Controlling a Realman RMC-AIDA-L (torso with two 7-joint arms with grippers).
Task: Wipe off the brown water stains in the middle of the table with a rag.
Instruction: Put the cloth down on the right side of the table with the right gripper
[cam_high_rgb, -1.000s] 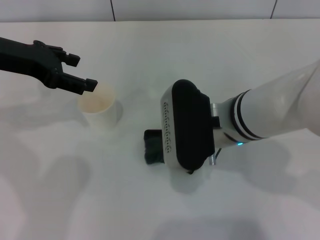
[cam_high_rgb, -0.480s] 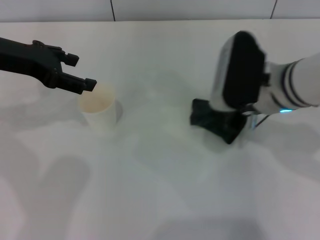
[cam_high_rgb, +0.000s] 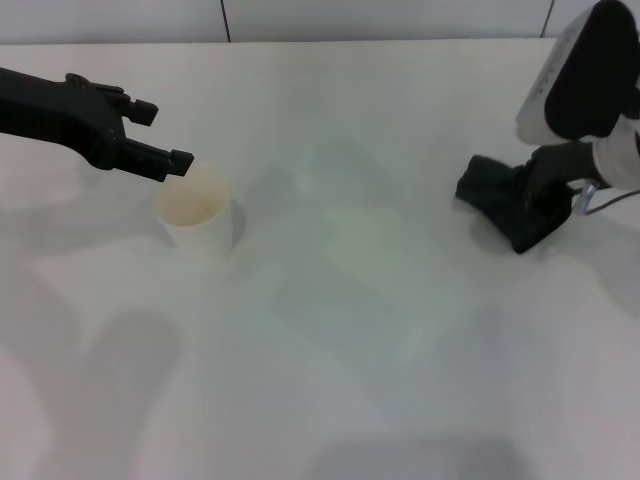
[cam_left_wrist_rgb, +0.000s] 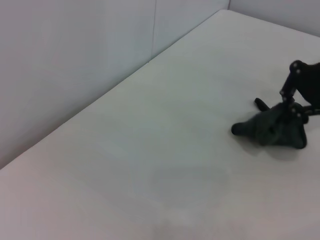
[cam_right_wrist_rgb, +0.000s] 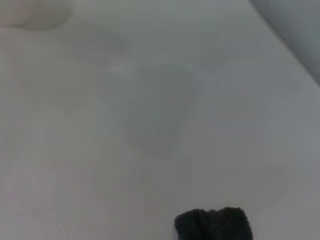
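Observation:
The dark green-black rag (cam_high_rgb: 500, 205) lies bunched on the white table (cam_high_rgb: 330, 380) at the far right, with my right gripper (cam_high_rgb: 548, 188) shut on it from above. From the left wrist view the rag (cam_left_wrist_rgb: 272, 131) rests on the tabletop under those dark fingers (cam_left_wrist_rgb: 295, 90). A corner of the rag (cam_right_wrist_rgb: 212, 224) also shows in the right wrist view. The brown water stains are out of view; the middle of the table carries only a faint pale sheen. My left gripper (cam_high_rgb: 165, 137) hangs open at the upper left, just above the cup.
A translucent white cup (cam_high_rgb: 198, 215) with a pale tan inside stands left of centre, under the left gripper's fingertips. It also appears as the blurred cup (cam_right_wrist_rgb: 30, 11) in the right wrist view. A grey wall (cam_left_wrist_rgb: 75, 60) borders the table's far edge.
My right gripper has swept the rag from the middle of the table out to the far right. The left arm and the cup have not moved.

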